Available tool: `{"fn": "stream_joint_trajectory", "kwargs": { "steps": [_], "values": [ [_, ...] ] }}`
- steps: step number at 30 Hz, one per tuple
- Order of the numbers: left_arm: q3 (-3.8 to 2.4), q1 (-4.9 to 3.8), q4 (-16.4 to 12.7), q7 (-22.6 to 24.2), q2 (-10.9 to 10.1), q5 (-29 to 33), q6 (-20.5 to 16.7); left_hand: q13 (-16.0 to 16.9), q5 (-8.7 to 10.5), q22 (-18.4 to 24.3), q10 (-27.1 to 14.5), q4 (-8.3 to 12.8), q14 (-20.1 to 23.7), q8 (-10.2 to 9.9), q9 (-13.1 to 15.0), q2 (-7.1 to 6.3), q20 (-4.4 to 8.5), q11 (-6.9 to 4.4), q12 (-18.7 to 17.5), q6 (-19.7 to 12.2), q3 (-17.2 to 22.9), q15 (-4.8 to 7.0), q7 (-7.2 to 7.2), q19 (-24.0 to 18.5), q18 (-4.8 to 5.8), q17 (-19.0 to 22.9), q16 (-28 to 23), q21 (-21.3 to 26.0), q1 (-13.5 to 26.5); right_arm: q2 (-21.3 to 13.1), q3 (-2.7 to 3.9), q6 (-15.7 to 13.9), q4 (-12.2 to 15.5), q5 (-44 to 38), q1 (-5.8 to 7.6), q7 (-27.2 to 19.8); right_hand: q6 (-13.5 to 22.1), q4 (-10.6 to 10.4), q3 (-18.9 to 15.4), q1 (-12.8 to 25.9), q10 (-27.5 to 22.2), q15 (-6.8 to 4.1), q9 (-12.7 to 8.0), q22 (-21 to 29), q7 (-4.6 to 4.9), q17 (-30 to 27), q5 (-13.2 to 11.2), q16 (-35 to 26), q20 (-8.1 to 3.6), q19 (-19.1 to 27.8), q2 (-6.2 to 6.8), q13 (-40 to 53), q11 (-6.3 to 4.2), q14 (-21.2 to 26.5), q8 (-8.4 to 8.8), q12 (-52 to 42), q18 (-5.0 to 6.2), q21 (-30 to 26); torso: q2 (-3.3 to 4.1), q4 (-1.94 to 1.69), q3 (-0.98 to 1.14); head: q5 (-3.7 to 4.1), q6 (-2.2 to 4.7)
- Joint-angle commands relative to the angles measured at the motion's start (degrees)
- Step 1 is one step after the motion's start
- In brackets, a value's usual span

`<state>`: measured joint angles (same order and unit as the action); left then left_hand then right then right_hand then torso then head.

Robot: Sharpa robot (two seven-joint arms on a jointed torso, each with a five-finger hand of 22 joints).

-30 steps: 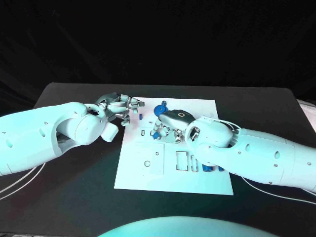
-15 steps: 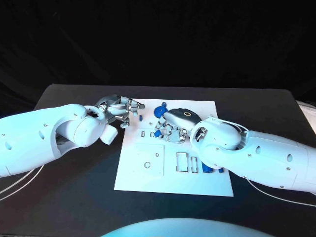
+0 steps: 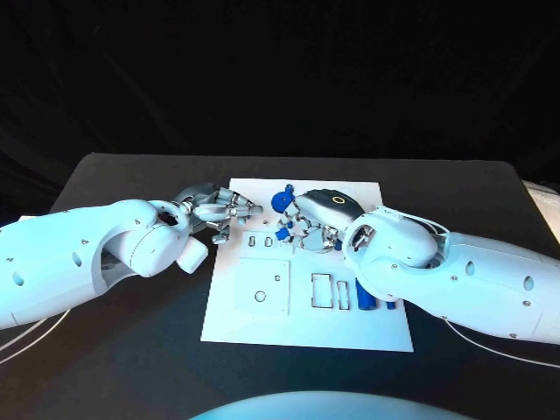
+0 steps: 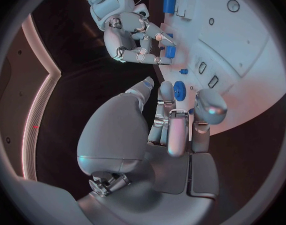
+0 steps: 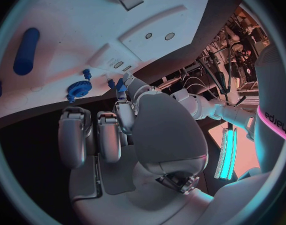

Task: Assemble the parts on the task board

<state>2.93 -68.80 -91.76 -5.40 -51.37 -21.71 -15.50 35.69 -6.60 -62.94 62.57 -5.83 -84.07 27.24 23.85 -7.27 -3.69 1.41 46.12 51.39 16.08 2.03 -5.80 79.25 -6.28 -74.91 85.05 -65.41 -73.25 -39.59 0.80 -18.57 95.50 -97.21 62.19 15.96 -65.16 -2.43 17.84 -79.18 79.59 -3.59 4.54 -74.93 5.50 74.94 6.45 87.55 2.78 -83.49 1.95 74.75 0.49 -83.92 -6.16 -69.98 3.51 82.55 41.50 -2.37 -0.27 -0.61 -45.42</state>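
The white task board (image 3: 308,302) is lying in the middle of the black table (image 3: 116,350), running from the centre of the head view down toward the lower middle of the frame. The left hand (image 3: 217,208) is reaching in from the left and hovering at the board's upper left corner, its fingers (image 3: 240,210) curling over the board's edge; in the left wrist view the same left hand (image 4: 174,120) is showing fingers apart with nothing between them, poised well above the table, with a blue gear (image 4: 179,90) lying on the board beyond them. The right hand (image 3: 308,223) is coming in from the right and sitting over the upper middle of the board, just right of the left hand and near it but not touching. In the left wrist view, in the upper middle of the circle, the right hand (image 4: 138,40) is pinching a small blue part (image 4: 169,51) between its fingertips; in the right wrist view a small blue piece (image 5: 118,84) is likewise showing at the tips of the right hand (image 5: 118,125), near the centre of the circle. In the head view the blue gear (image 3: 284,200) is lying at the board's upper edge, between the two hands. A blue cylinder (image 3: 365,297) is lying on the right side of the board, low in the frame beside the right arm, next to rectangular slots (image 3: 322,290).
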Motion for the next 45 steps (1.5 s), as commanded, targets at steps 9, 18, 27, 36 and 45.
{"fn": "stream_joint_trajectory", "kwargs": {
  "steps": [9,18,27,36,45],
  "values": [
    [-0.04,0.5,-0.94,-4.01,0.93,-12.61,2.89,-0.46,0.39,-3.22,1.44,-0.41,-4.44,1.65,-0.33,-1.11,0.58,-0.79,1.13,2.06,-4.7,1.04,0.85,1.84,0.84,-11.21,2.05,-3.12,0.57,-0.41,0.33,-0.67,1.33,-2.82,0.24,3.66,-2.03,-0.11,0.37,0.24,-0.27,-0.12,0.77,-0.35,-0.8,11.84,0.5,-0.11,-0.37,0.05,-0.39,-0.28,-0.34,-5.3,-1.21,0.51,-0.39,0.08,0.01,-0.04,0.02,-0.05,0.26],
    [-0.06,0.59,-1.02,-5.05,1.68,-13.55,2.62,-0.42,0.35,-7.87,2.54,-1.89,-5.69,2.75,-0.59,-0.46,1.08,-1.31,2.37,2.82,-8.66,1.53,1.43,3.8,1.8,-14.39,4.46,-7.42,1.58,-0.36,0.38,-0.51,1.78,-2.98,0.27,3.91,-2.03,-0.11,0.39,0.27,-0.25,-0.12,0.77,-0.37,-0.8,11.84,0.54,-0.11,-0.37,0.04,-0.38,-0.27,-0.34,-5.3,-1.21,0.51,-0.39,0.09,0.05,0.03,0.02,-0.02,0.24],
    [-0.09,0.59,-1.07,-5.75,2.2,-13.64,2.4,-0.33,0.32,-8.93,2.91,-2.32,-5.91,3.36,-0.64,0.04,1.26,-1.54,2.94,3.21,-10.12,1.72,1.72,4.16,2.0,-15.01,4.89,-8.36,1.37,-0.35,0.39,-0.85,2.32,-2.99,0.28,3.88,-2.04,-0.13,0.4,0.43,-0.16,-0.11,0.78,-0.35,-0.77,11.81,0.63,-0.14,-0.37,0.05,-0.33,-0.2,-0.32,-5.3,-1.23,0.44,-0.39,0.07,0.06,-0.08,0.01,0.09,0.29],
    [-0.11,0.6,-0.98,-6.5,2.53,-14.03,2.05,0.13,0.23,-9.57,3.26,-2.29,-5.93,3.77,-0.68,0.56,1.41,-1.75,3.55,3.39,-10.78,1.9,1.94,4.37,2.12,-15.09,4.95,-8.92,0.57,-0.36,0.4,-1.45,2.91,-2.99,0.28,4.08,-2.07,-0.18,0.39,0.62,-0.11,-0.1,0.79,-0.35,-0.77,11.86,0.67,-0.1,-0.36,0.04,-0.29,-0.21,-0.32,-5.31,-1.26,0.47,-0.39,0.07,0.03,-0.05,0.01,-0.19,0.14],
    [-0.12,0.6,-0.8,-7.48,2.65,-14.77,1.88,0.89,0.09,-10.42,3.76,-1.25,-5.93,4.4,-0.91,2.11,1.73,-2.14,4.39,3.6,-10.86,2.23,2.34,4.6,2.26,-15.09,4.95,-9.62,-2.55,-0.54,0.43,-2.03,3.56,-3.0,0.27,4.43,-2.08,-0.19,0.39,0.68,-0.08,-0.1,0.79,-0.33,-0.78,11.87,0.69,-0.09,-0.36,0.05,-0.27,-0.2,-0.32,-5.31,-1.27,0.47,-0.38,0.06,0.03,-0.07,0.01,-0.22,0.08]
  ]
}}
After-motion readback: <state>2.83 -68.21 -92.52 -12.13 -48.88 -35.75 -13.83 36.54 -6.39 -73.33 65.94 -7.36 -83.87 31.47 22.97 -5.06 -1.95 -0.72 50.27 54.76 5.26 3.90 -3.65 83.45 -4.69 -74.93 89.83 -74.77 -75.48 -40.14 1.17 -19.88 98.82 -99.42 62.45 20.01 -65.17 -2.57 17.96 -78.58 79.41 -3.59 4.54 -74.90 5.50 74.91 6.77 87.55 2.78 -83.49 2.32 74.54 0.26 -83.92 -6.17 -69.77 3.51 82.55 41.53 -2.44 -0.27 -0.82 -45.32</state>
